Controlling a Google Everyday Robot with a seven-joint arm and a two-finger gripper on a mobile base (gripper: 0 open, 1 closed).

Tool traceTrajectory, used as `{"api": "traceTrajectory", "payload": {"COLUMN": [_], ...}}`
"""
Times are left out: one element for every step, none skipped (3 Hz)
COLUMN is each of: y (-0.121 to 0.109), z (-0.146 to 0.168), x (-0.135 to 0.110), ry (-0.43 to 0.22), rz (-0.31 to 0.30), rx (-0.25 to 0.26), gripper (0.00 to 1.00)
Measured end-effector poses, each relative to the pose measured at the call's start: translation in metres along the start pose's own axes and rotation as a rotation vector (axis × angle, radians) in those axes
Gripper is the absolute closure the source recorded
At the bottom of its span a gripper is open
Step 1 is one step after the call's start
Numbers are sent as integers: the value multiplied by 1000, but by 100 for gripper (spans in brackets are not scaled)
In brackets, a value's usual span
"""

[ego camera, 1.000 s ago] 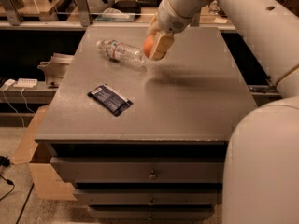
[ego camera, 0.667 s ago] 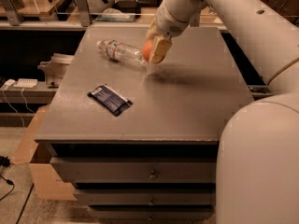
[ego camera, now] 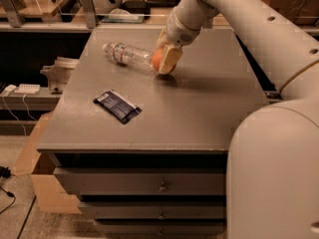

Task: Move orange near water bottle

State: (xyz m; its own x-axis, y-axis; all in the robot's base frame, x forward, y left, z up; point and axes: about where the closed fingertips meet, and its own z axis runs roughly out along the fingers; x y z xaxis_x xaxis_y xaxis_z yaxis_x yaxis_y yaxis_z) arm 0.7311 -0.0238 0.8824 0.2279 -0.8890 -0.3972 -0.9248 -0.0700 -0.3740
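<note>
I found the gripper [ego camera: 163, 61] at the far middle of the table [ego camera: 199, 113], clenched on the orange [ego camera: 156, 61], which sat between its pads. The orange was low over the surface, just beside the base end of the water bottle [ego camera: 128, 55], which lay on its side. I could not tell whether fruit and bottle touched, nor whether the orange rested on the tabletop.

In my judgement the carry was essentially complete, since the orange was already near the bottle. What remained was to set it down, let go and withdraw without nudging the bottle, which could roll.

Compared with a second earlier, the gripper and orange had come down closer to the tabletop and slightly nearer the bottle. The bottle and the dark blue snack packet [ego camera: 117, 106] had not shifted.
</note>
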Motion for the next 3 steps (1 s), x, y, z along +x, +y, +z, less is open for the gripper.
{"api": "traceTrajectory", "payload": {"y": [2, 3, 3], "z": [8, 12, 14], "x": [4, 6, 8], "ry": [-3, -3, -2], "rz": [19, 30, 34], "rx": [-16, -27, -30], "gripper": [82, 59, 36]}}
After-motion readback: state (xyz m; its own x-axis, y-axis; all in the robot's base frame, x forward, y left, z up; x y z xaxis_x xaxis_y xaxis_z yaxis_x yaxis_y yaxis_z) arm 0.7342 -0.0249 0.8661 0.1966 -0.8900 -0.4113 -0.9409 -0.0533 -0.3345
